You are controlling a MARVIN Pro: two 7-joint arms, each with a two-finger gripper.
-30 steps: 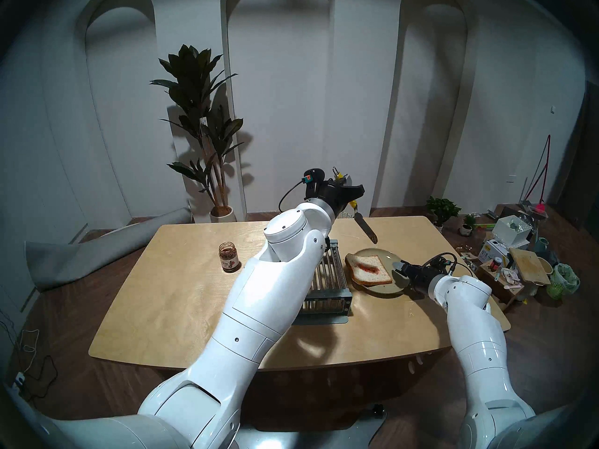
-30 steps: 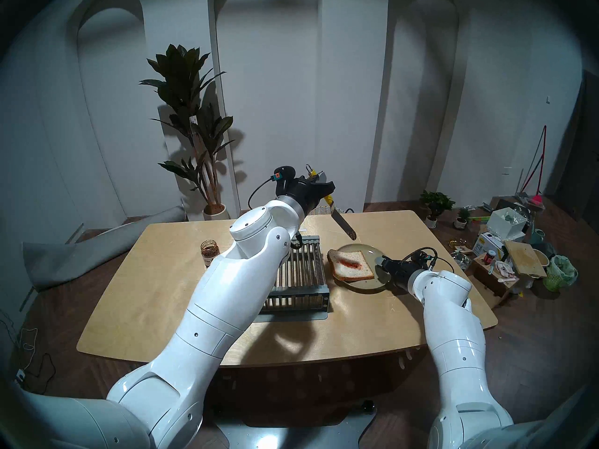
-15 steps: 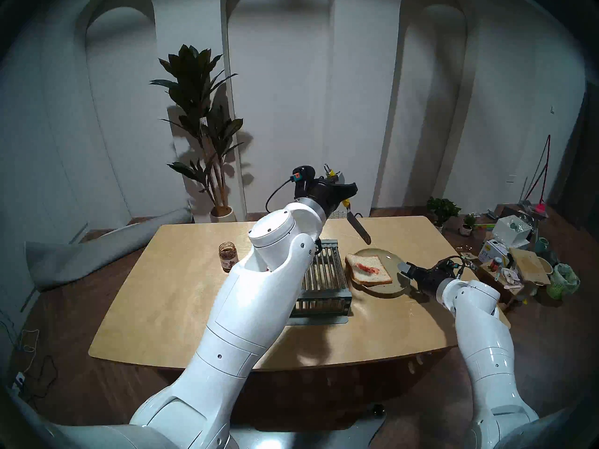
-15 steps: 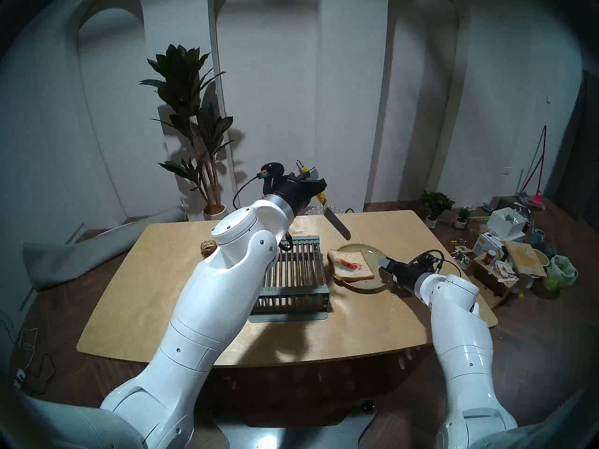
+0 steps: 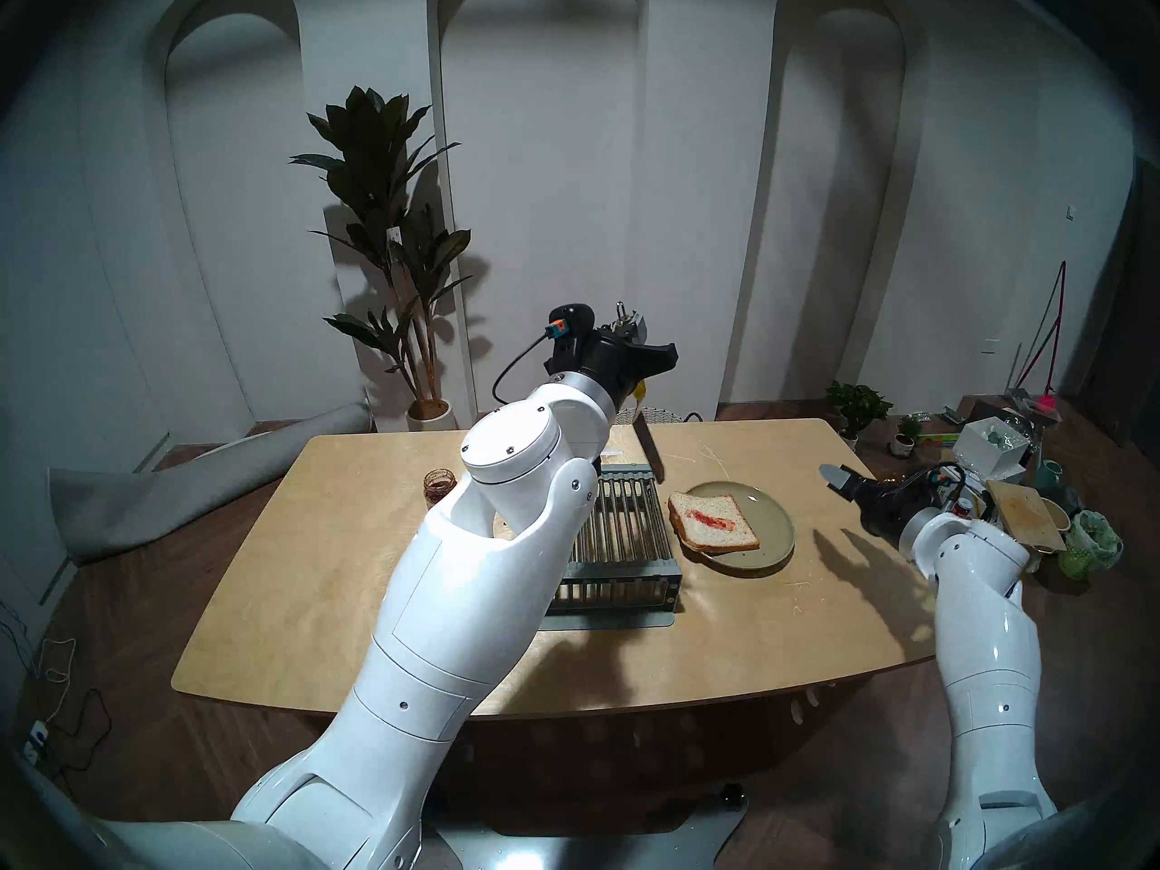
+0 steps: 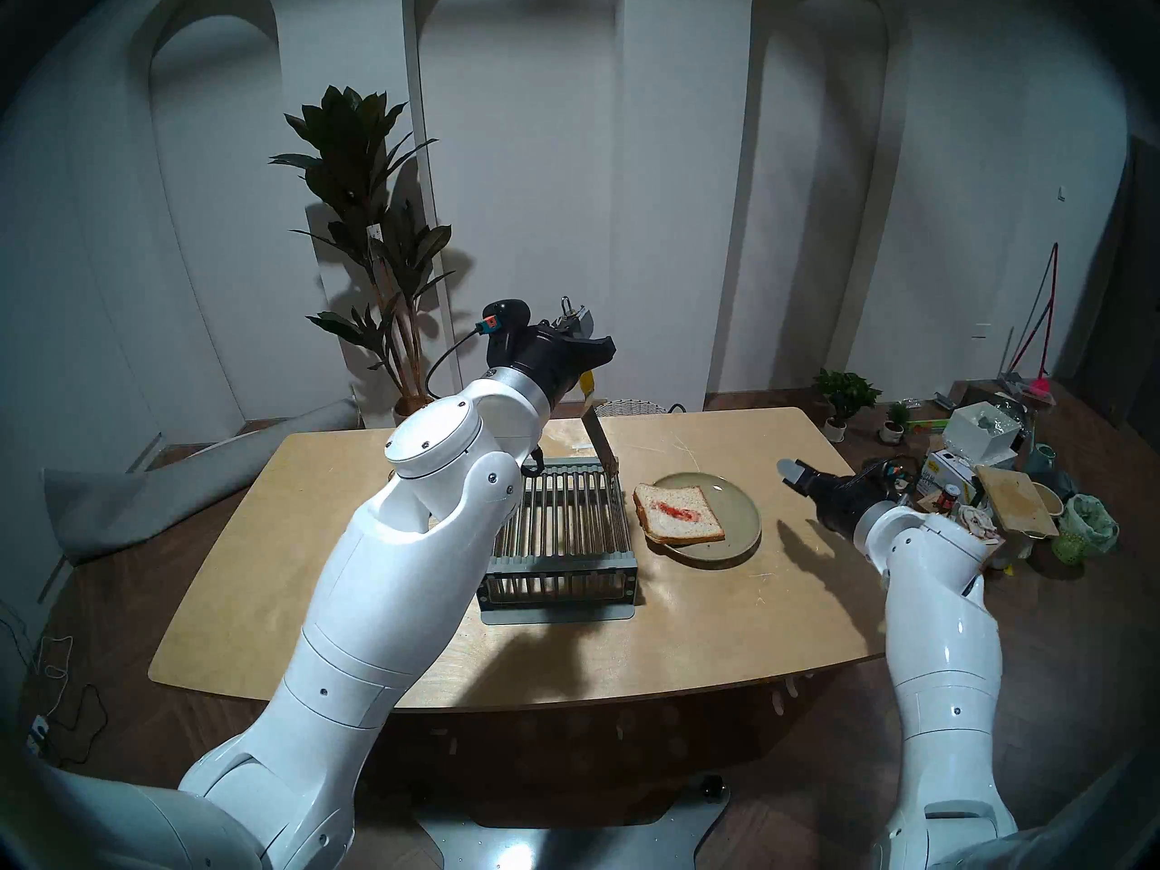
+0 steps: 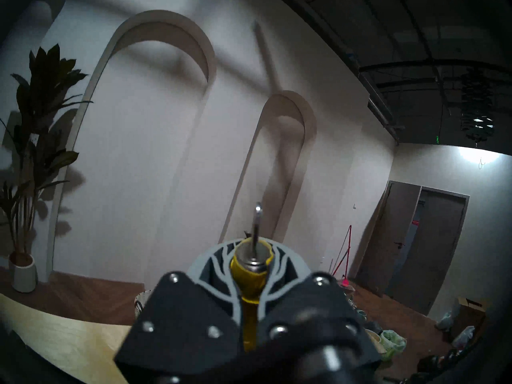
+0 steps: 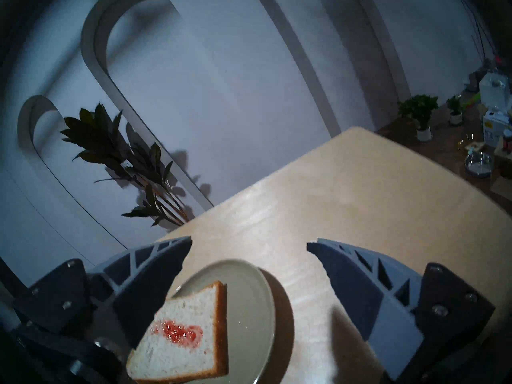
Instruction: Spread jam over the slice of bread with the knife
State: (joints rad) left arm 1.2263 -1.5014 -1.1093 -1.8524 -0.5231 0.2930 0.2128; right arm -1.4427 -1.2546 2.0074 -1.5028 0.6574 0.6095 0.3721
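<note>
Bread is the soft part of this job: one slice of bread (image 5: 712,523) lies on one round plate (image 5: 769,516), partly overhanging its near-left rim, and it looks light, spongy and easy to tear or drag, so any hold should probably fall on the plate's rim or the crust, not the crumb. One streak of jam (image 5: 710,519) sits across the middle of the slice, sticky and covering only a small part, so the spreading looks far from complete. One knife (image 5: 649,453) is stiff and light, best taken by its stubby yellow handle; the left gripper (image 5: 637,358) is pinching that handle, jaws pressed onto it, blade hanging down above the far end of the one grey rack (image 5: 618,539), clear of the bread. The right gripper (image 8: 249,250) has its jaws spread wide and empty, raised to the right of the plate. One jar (image 5: 439,484) stands on the table (image 5: 326,573), half hidden behind the left arm.
</note>
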